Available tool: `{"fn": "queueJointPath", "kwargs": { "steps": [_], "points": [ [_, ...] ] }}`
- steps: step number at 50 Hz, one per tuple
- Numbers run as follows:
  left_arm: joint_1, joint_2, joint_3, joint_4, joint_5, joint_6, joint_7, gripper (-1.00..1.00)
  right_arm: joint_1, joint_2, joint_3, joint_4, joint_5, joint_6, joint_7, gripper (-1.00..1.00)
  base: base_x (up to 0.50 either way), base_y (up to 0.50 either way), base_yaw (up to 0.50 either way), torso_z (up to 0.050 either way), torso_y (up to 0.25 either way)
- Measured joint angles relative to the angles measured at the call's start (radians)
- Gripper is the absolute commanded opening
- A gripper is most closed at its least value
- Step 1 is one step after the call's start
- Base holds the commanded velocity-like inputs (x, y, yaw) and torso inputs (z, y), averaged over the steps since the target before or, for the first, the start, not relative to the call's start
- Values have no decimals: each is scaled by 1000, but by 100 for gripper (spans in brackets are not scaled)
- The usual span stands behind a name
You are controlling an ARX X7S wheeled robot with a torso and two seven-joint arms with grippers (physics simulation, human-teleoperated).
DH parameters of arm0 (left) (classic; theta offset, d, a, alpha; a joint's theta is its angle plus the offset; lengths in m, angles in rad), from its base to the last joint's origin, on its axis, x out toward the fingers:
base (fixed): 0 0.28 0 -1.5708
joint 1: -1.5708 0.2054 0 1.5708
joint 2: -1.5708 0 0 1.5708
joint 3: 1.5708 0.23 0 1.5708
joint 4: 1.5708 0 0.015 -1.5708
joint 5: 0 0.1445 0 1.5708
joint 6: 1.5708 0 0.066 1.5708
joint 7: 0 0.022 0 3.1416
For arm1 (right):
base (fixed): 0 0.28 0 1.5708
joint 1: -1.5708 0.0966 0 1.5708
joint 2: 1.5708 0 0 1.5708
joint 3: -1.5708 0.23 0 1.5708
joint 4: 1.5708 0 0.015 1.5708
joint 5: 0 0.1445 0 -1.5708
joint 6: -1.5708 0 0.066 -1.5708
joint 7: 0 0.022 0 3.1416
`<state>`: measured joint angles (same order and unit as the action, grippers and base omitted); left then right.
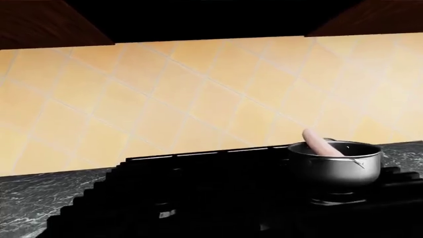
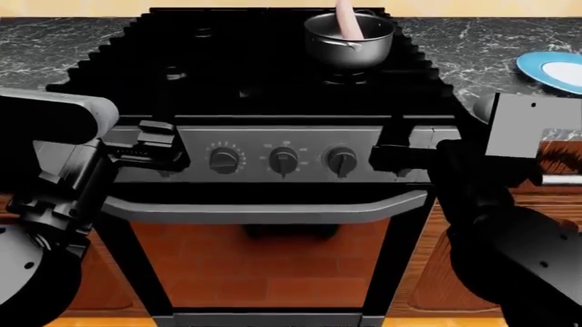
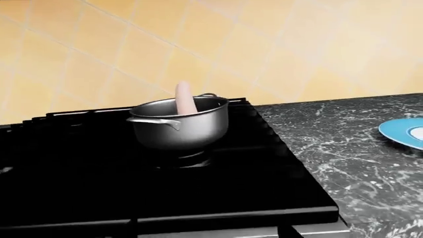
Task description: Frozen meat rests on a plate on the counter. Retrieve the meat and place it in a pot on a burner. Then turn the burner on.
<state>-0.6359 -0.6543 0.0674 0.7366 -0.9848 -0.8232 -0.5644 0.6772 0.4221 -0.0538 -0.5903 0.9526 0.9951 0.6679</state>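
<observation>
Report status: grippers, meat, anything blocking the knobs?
Left gripper and right gripper at the stove front, jaw state unclear, holding nothing visible. Frozen meat standing in the pot. Plate empty. Outer knobs blocked by the grippers.

The meat point(image 2: 348, 20) stands tilted in the pot point(image 2: 349, 41), which sits on the stove's point(image 2: 245, 75) back right burner point(image 2: 350, 73); the plate point(image 2: 555, 71) lies on the worktop point(image 2: 473, 48) right of the stove; five knobs point(image 2: 283, 161) line its front
</observation>
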Motion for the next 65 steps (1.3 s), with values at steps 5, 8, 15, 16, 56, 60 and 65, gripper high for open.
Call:
{"fn": "queueJointPath", "kwargs": {
  "steps": [5, 8, 15, 16, 56, 60, 65],
  "points": [
    [8, 1, 0, 3, 2, 4, -2, 100, -15, 3, -5, -2, -12, -15, -6, 100, 0, 0, 0, -50, 0],
    [13, 1, -1, 6, 2, 8, -4, 100, -22, 3, -8, -1, -18, -23, -9, 100, 0, 0, 0, -50, 0],
    [27, 1, -4, 8, 5, 17, -4, 100, -37, 3, -15, 3, -31, -39, -14, 100, 0, 0, 0, -50, 0],
    [29, 1, -5, 9, 5, 18, -4, 100, -40, 3, -16, 4, -34, -42, -15, 100, 0, 0, 0, -50, 0],
    [37, 3, 15, 12, 27, 39, -6, 100, -88, 50, -102, 36, -178, -149, -74, 100, 0, 0, 0, -43, 0],
    [36, 6, 17, 10, 25, 40, -7, 100, -88, 52, -105, 41, -182, -154, -79, 100, 0, 0, 0, 0, 0],
    [36, 9, 19, 7, 19, 40, -7, 100, -86, 52, -110, 50, -186, -160, -84, 100, 0, 0, 0, 0, 0]
  ]
}}
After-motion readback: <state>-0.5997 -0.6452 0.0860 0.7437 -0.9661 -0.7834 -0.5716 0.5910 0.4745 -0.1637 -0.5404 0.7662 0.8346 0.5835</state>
